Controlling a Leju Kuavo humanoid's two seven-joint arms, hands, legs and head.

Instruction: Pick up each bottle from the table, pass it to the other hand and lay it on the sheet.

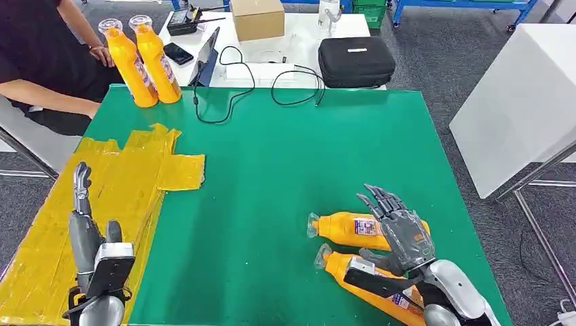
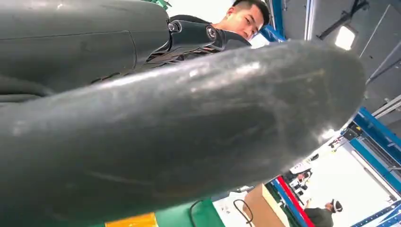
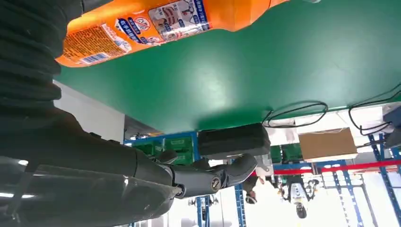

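Two orange bottles lie on their sides on the green table near its right front corner, both with their clear caps pointing to my left and their bases toward the table's right edge. The farther bottle lies almost straight across in front of me; the nearer bottle is slanted, its base running back toward my right forearm. The two lie just beside each other, close at the cap ends.

My right hand hovers directly over the body of the farther bottle, fingers spread apart and empty, pointing forward, so they lie across the bottle's long axis. In the right wrist view that bottle's label sits just beside my palm, and I cannot tell whether they touch. I judge this the hand to take it: the fingers only need to drop and wrap around the middle.

My left hand is well apart, raised above the yellow sheet on the table's left side, its fingers pointing forward and holding nothing. It waits where the pass would end.

Two more orange bottles stand upright at the table's far left corner, beside a seated person.
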